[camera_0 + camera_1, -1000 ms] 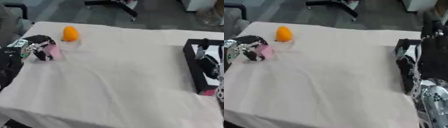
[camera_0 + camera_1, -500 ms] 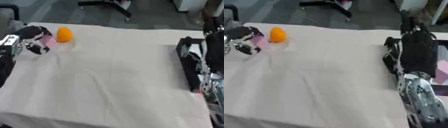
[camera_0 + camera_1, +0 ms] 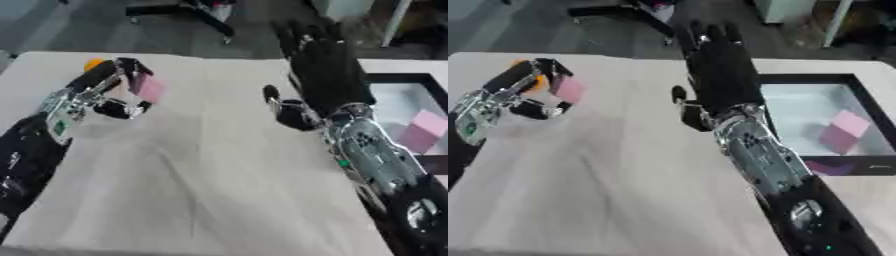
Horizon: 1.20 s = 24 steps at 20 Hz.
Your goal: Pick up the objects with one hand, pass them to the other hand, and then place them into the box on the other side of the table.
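left hand (image 3: pixel 105 95) grips pink block (image 3: pixel 150 88) | right hand (image 3: pixel 719 75) open, waiting | another pink block (image 3: pixel 839 131) already in box (image 3: pixel 866 164) | handover pending

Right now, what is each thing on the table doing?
Left hand: shut on the pink block, lifted above the table.
Pink block: held in the left hand.
Right hand: open, fingers straight, holding nothing.
Orange object: mostly hidden behind the left hand.
Box: open-topped, a pink object inside.
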Each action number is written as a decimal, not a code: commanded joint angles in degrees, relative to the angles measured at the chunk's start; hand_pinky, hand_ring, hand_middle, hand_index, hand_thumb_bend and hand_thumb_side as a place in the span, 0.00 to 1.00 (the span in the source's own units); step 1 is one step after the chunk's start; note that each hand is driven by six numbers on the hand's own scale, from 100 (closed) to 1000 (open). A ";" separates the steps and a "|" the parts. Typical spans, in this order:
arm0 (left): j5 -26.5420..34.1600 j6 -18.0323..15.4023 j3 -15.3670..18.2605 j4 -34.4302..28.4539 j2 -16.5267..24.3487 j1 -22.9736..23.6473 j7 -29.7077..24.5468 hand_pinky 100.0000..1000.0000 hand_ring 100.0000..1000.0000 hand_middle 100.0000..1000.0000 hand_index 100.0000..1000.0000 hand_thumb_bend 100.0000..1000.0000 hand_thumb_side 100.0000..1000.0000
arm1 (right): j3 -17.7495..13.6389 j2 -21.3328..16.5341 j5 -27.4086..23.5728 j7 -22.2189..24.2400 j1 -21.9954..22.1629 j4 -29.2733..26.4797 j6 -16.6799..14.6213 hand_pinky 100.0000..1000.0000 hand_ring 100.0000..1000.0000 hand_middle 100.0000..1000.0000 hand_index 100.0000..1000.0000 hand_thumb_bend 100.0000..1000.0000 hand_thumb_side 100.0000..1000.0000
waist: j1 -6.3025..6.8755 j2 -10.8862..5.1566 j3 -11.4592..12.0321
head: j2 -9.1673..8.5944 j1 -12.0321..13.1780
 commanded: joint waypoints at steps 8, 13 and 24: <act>41.67 29.25 -5.65 -20.66 -0.27 -1.93 -15.55 0.67 0.44 0.38 0.51 0.25 0.05 | 1.32 0.36 3.86 4.43 -1.67 1.82 -0.96 1.00 0.91 0.94 1.00 0.29 0.26 | 0.97 -1.77 0.47 | -0.93 -2.65; 44.40 33.56 -7.41 -21.88 -1.66 -2.28 -16.94 0.68 0.45 0.38 0.51 0.25 0.04 | 1.71 1.02 5.79 5.09 -2.36 2.46 -1.68 1.00 0.91 0.94 1.00 0.32 0.26 | 1.07 -1.88 0.52 | -1.48 -3.31; 44.30 35.05 -9.47 -17.71 -4.71 -3.29 -19.05 0.68 0.45 0.39 0.52 0.25 0.03 | 2.96 2.52 7.11 6.00 -3.03 3.21 -1.17 1.00 0.90 0.94 1.00 0.35 0.32 | 1.20 -1.80 0.44 | -1.19 -2.84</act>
